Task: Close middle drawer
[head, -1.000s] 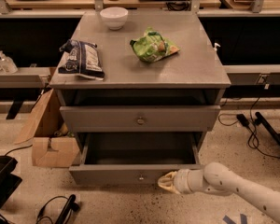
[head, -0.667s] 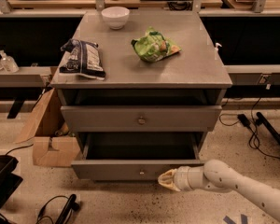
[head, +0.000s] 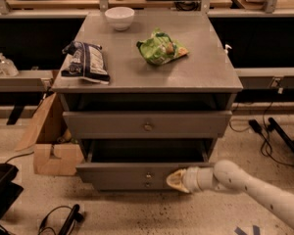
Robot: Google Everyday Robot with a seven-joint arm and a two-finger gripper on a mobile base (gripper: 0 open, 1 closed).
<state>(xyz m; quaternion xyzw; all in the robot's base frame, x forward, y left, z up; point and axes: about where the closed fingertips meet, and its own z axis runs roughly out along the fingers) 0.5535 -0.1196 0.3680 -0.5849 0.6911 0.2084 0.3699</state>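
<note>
Touching the front of the middle drawer (head: 115, 173) above speckled floor (head: 137, 212), the gripper (head: 174, 180); its state unclear

The middle drawer (head: 117, 173) stood pulled out of the grey bench (head: 201, 70), with its box open below the upper drawer (head: 103, 125). The end effector (head: 175, 180) was at the right part of its front panel, right of the brass knob (head: 148, 176). A white bowl (head: 119, 17), a dark bag (head: 85, 61) and a green bag (head: 161, 48) lay on the bench top
</note>
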